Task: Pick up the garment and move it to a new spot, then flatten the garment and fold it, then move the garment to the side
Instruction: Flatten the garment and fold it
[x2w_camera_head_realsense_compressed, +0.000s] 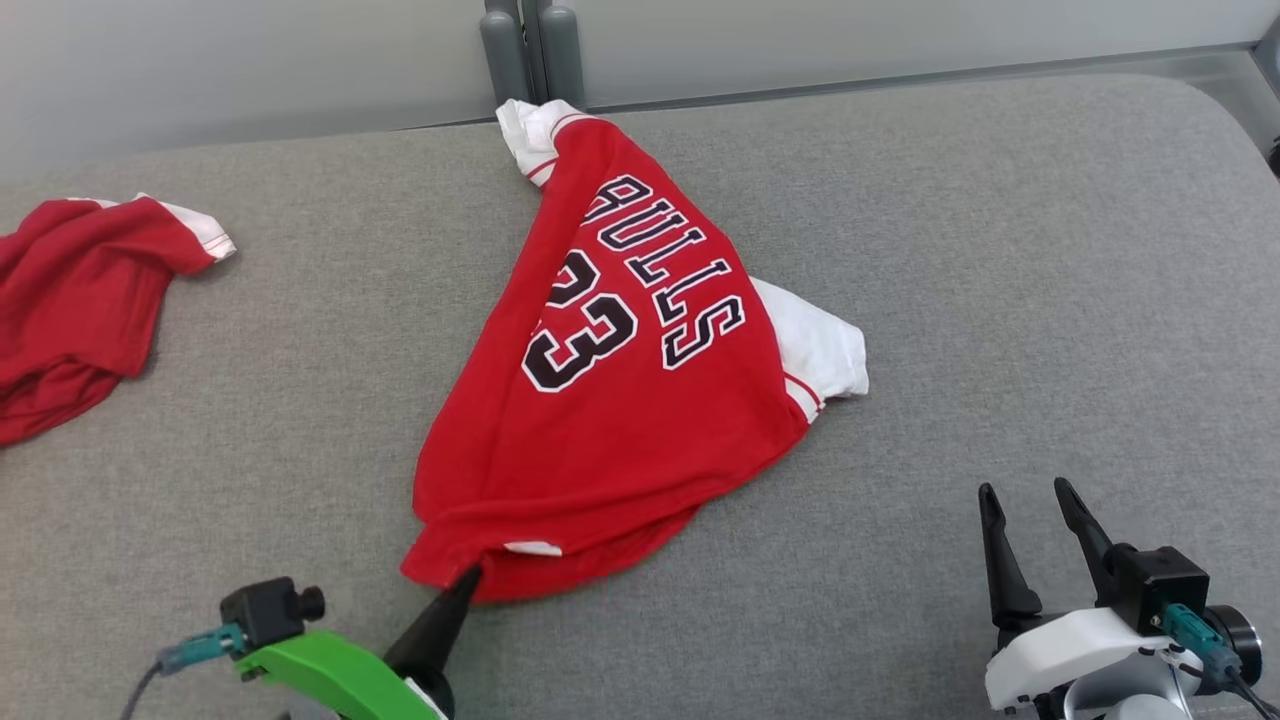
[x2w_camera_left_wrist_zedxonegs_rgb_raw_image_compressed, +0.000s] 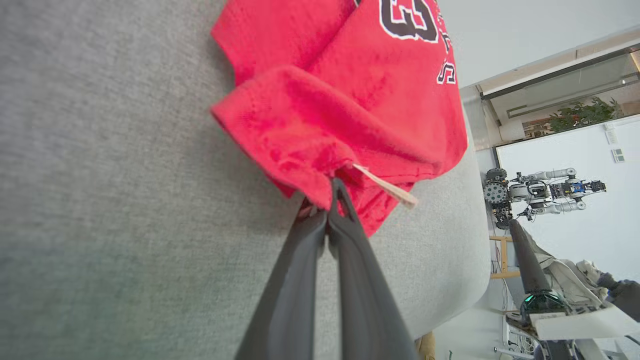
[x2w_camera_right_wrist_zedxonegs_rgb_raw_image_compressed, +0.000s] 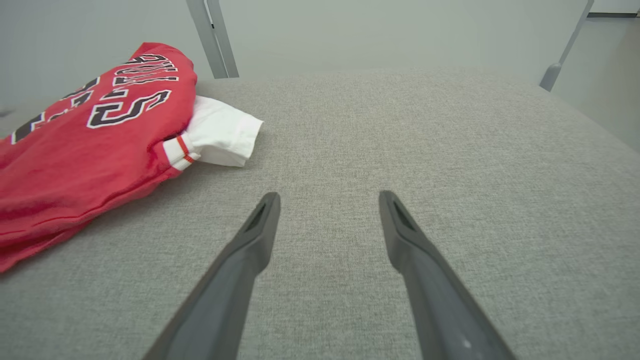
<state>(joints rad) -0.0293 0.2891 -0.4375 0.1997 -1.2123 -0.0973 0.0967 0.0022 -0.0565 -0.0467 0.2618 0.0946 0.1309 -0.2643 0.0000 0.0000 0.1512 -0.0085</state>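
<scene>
The garment (x2w_camera_head_realsense_compressed: 610, 400) is a red jersey with white sleeves and black "BULLS 23" lettering, lying crumpled in the middle of the grey surface. My left gripper (x2w_camera_head_realsense_compressed: 468, 578) is shut on its near red hem; in the left wrist view the dark fingers (x2w_camera_left_wrist_zedxonegs_rgb_raw_image_compressed: 334, 200) pinch a bunched fold of the garment (x2w_camera_left_wrist_zedxonegs_rgb_raw_image_compressed: 350, 110) beside a pale tag. My right gripper (x2w_camera_head_realsense_compressed: 1030, 495) stands open over bare fabric to the right of the garment, nothing between its fingers. The right wrist view shows the garment (x2w_camera_right_wrist_zedxonegs_rgb_raw_image_compressed: 95, 145) to the left of the gripper (x2w_camera_right_wrist_zedxonegs_rgb_raw_image_compressed: 327, 200).
A second red garment (x2w_camera_head_realsense_compressed: 75, 290) with a white cuff lies at the left edge of the grey padded surface (x2w_camera_head_realsense_compressed: 1000, 250). Grey posts (x2w_camera_head_realsense_compressed: 530, 45) rise behind the far edge. Another robot (x2w_camera_left_wrist_zedxonegs_rgb_raw_image_compressed: 540, 192) stands in the room beyond the surface's edge.
</scene>
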